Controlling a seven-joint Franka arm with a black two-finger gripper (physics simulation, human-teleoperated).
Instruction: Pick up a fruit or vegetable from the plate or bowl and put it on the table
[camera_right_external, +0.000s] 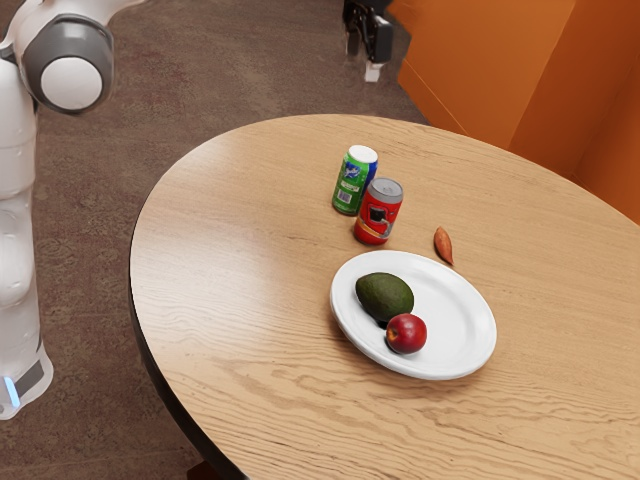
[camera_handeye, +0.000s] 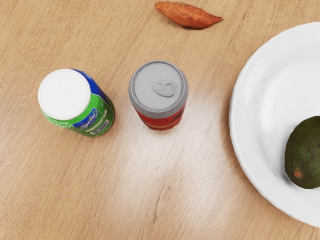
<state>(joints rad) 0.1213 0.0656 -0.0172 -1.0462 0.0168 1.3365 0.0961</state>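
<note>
We judge task barely begun: avocado (camera_right_external: 384, 296) and apple (camera_right_external: 408, 334) both on plate (camera_right_external: 465, 320), well in from curved edge of table (camera_right_external: 235, 270). Our gripper (camera_right_external: 362, 61) hangs empty, fingers spread; pick, carry, set-down all remain.

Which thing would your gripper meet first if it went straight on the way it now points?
My gripper points down, so probably the bare table near the red can; depth is unclear, so it could clip that can.
</note>
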